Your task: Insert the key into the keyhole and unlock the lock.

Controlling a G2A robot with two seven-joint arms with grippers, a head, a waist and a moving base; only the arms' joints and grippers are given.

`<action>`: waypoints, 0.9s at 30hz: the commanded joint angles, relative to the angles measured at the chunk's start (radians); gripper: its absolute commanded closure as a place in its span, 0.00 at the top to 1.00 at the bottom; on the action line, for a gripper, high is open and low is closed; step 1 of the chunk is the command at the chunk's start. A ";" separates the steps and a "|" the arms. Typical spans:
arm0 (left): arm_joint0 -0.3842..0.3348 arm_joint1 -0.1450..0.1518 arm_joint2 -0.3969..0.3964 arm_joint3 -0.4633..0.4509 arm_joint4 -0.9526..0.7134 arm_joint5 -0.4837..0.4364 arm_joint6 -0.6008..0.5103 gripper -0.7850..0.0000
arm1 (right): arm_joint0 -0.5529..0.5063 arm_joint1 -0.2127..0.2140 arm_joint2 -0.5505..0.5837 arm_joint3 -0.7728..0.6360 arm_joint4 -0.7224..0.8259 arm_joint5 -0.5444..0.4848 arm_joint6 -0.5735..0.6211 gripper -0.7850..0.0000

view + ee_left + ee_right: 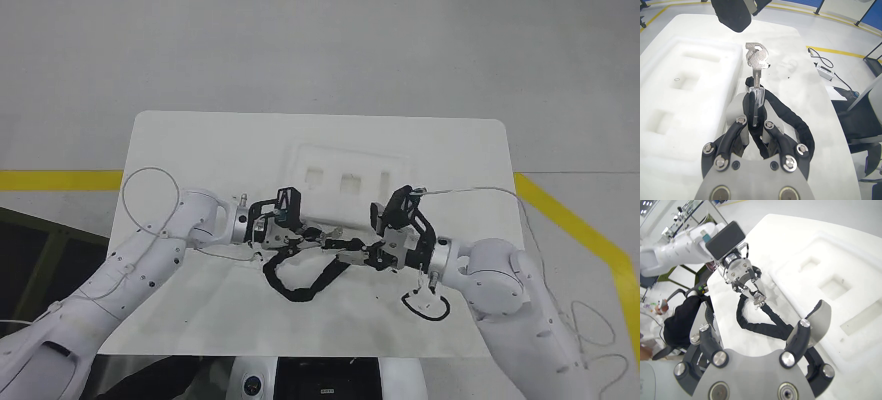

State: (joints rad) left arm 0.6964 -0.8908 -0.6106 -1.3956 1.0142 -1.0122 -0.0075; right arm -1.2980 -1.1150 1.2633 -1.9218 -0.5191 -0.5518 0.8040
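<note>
A chrome lock cylinder [758, 98] on a black fabric-sleeved chain [791, 121] is clamped in my left gripper [755, 113], which is shut on it well above the white table [200, 140]. A silver key [757, 57] with a small ring stands in the keyhole, its head sticking out free. My right gripper [761, 321] faces the key from a short way off, open, with nothing between its fingers; one of its fingers [732, 17] shows beyond the key. From above, the two grippers [305, 238] [372, 250] face each other, and the chain [300, 285] loops toward the front.
A white foam tray [350, 185] with several rectangular recesses lies right behind the grippers. A small black cable loop [428, 305] hangs by the right arm's wrist. The table's front edge is close beneath both arms.
</note>
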 commanded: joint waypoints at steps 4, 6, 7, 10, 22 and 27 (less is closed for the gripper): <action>-0.101 0.021 0.083 -0.004 -0.168 0.000 -0.127 0.00 | 0.046 0.008 -0.004 0.053 0.000 -0.146 0.021 1.00; -0.133 0.030 0.107 -0.005 -0.219 0.000 -0.163 0.00 | 0.053 0.009 0.000 0.081 0.020 -0.168 -0.008 1.00; -0.146 0.034 0.119 -0.007 -0.243 0.000 -0.176 0.00 | 0.053 0.009 0.002 0.088 0.029 -0.166 -0.014 1.00; -0.179 0.044 0.150 -0.013 -0.295 0.000 -0.203 0.00 | 0.053 0.009 0.002 0.088 0.029 -0.166 -0.014 1.00; -0.170 0.043 0.148 -0.019 -0.292 0.014 -0.202 0.00 | 0.080 0.013 -0.006 0.089 -0.074 -0.283 -0.046 1.00; -0.146 0.047 0.126 -0.030 -0.279 0.009 -0.216 0.00 | 0.146 0.015 -0.023 0.131 -0.274 -0.460 -0.130 1.00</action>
State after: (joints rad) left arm 0.5466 -0.8445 -0.4803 -1.4254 0.7344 -1.0000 -0.2200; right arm -1.1624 -1.0994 1.2413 -1.7983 -0.7521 -1.0028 0.7038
